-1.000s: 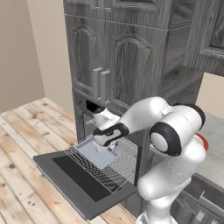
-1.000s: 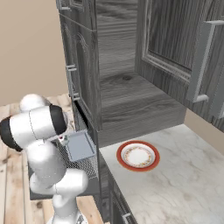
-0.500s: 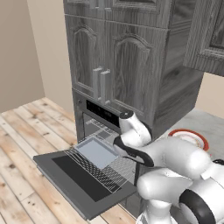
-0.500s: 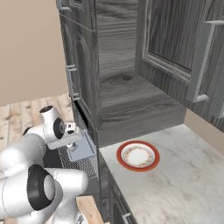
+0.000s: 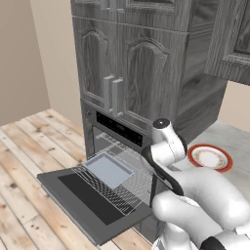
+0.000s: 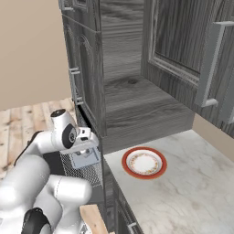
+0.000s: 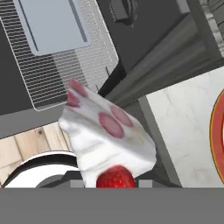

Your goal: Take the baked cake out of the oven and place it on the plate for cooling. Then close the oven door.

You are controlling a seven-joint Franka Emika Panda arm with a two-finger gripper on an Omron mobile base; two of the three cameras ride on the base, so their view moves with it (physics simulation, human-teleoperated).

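The claw (image 7: 113, 186) is closed on the baked cake (image 7: 107, 138): in the hand view the red strawberry sits right at the bottom between the fingers, and the white slice with its red fruit spots is just above it. You can see the finger tips on either side of the strawberry, but you cannot tell how deep the grip is.

The cake is out of the oven (image 5: 117, 129) and hangs above the gap between the pulled-out wire rack (image 7: 65, 65) and the edge of the marble counter (image 7: 183, 127). The plate (image 6: 144, 163) is empty and well apart from the cake, further over on the counter; in the hand view only its red rim shows, at the right edge.

What can go wrong from here, in my judgement:
- The slice is soft and looks tilted in the grip. If you swing quickly toward the plate, it can slip out and fall on the oven door (image 5: 93, 197) or on the wooden floor (image 5: 24, 161).
- If you squeeze more to make it safe, you can crush it.
- If you travel too low, the cake can hit the counter edge.
- If you release too early, it lands on the marble beside the plate.

The oven door lies fully open and flat, with the rack out over it. If the rack is left out, it can block the door when you close it.
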